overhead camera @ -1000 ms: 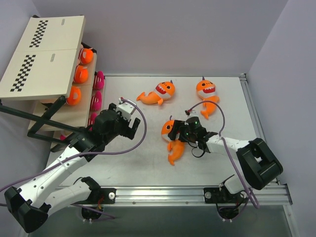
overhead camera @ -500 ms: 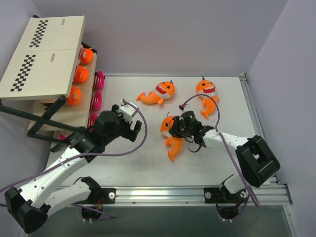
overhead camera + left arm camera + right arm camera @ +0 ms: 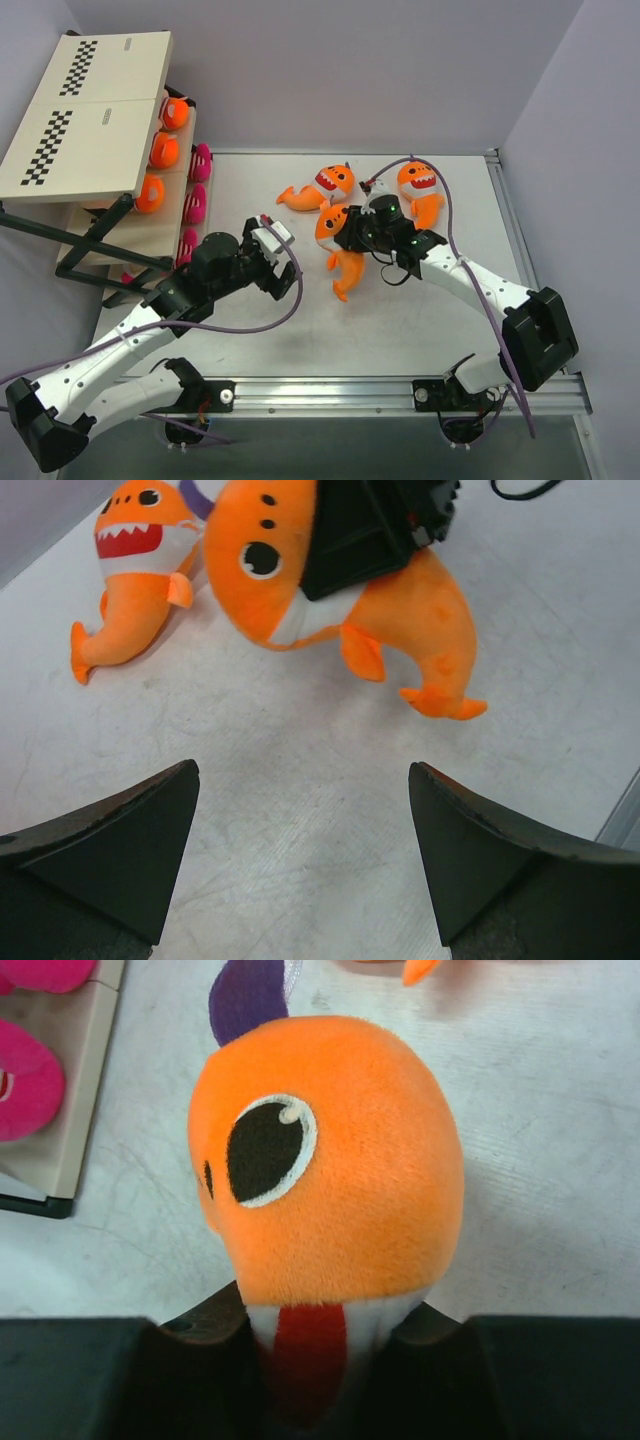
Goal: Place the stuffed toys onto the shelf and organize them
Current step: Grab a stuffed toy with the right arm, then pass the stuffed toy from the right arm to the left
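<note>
My right gripper [image 3: 354, 232] [image 3: 320, 1360] is shut on an orange shark toy [image 3: 330, 232] [image 3: 330, 1180] [image 3: 400, 610], gripping it at the white-and-red mouth; its tail hangs down over the table. My left gripper [image 3: 284, 266] [image 3: 305, 850] stands open just left of it, high over bare table, holding nothing. Two more orange sharks lie behind, one [image 3: 322, 187] [image 3: 135, 570] at centre and one [image 3: 420, 185] to its right. The shelf [image 3: 90, 110] stands at the far left, with orange toys [image 3: 163, 150] and pink toys [image 3: 197, 200] [image 3: 30, 1075] on its lower boards.
The shelf's black frame legs [image 3: 90, 255] reach out onto the table's left side. A metal rail [image 3: 505, 215] edges the table on the right. Purple cables [image 3: 440, 215] loop over both arms. A beige shelf board edge [image 3: 75, 1110] shows left of the held shark.
My right gripper shut on the shark and carried it up and back-left, toward the other sharks. My left arm swung right and nearer, staying open.
</note>
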